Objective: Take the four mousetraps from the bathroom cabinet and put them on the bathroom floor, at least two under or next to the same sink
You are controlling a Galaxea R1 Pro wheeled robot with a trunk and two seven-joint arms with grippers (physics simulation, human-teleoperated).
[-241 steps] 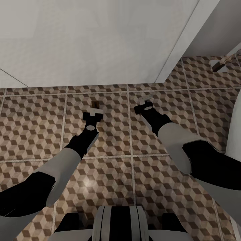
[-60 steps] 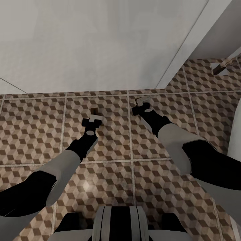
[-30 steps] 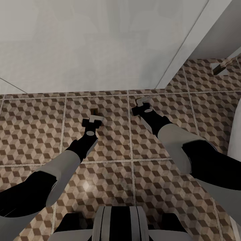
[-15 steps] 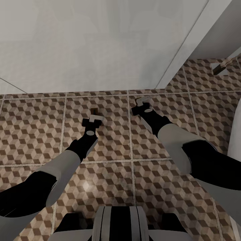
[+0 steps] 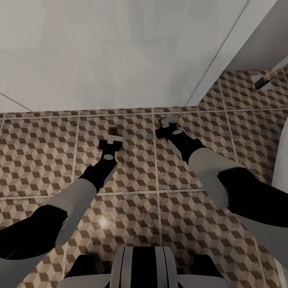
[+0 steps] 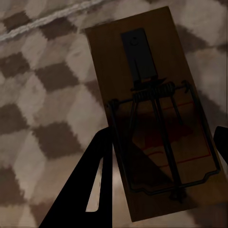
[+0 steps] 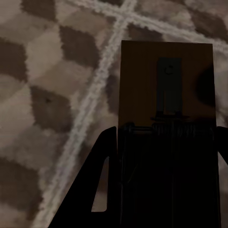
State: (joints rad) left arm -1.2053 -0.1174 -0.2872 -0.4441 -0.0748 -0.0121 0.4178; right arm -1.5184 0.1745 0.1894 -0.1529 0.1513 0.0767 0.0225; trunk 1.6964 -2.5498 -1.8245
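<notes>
Brown mousetrap [image 6: 154, 123] between left pincer [image 5: 113, 139] fingers, tiled floor [image 5: 40, 140]

Head camera steeply down over bathroom floor [image 5: 132, 168]; both wrist cameras close above it.

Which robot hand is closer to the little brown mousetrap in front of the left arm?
Left. The left gripper holds that mousetrap between its fingers. The right gripper is farther off, across a grout line on the next tile.

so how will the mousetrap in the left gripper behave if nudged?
The mousetrap is a flat wooden slab held in the left gripper, so it will likely move with the gripper, not roll or tip. It looks stiff and light. Its wire spring could snag a finger.
</notes>
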